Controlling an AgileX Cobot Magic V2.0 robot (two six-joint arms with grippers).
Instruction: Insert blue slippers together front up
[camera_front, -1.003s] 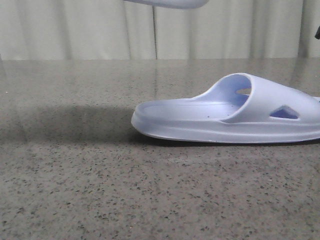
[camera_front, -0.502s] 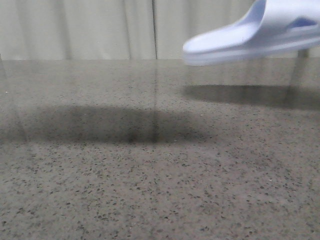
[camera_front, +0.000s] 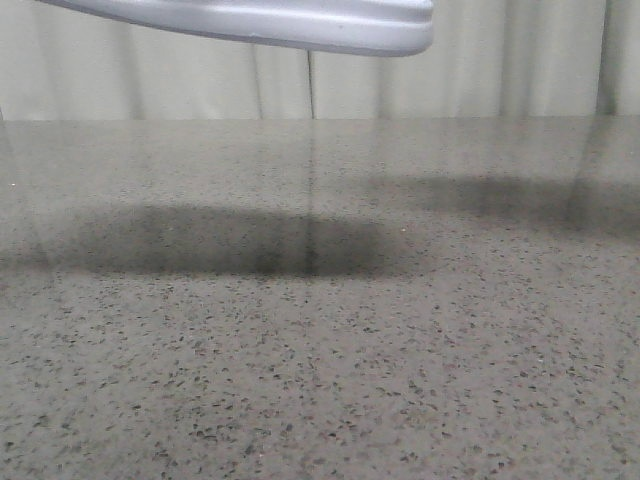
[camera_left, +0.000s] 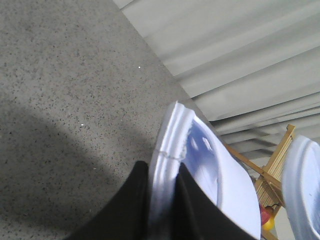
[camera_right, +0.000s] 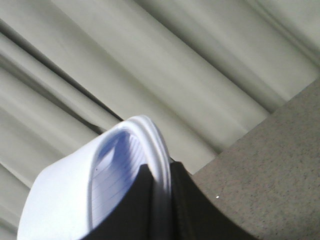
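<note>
Front view: only the pale sole of one slipper (camera_front: 270, 25) seen, raised well above the speckled table (camera_front: 320, 350), two soft shadows cast on the stone below it. Left wrist view: left gripper (camera_left: 161, 200) clamped tight on the sole edge of that slipper (camera_left: 200, 165), held off the table (camera_left: 65, 100), the second slipper (camera_left: 302, 190) glimpsed nearby beside a wooden rack (camera_left: 280, 160). Right wrist view: right gripper (camera_right: 161, 197) pinched on the rim of the second slipper (camera_right: 100, 190), lifted clear of the table (camera_right: 270, 175), curtain (camera_right: 165, 65) behind.
</note>
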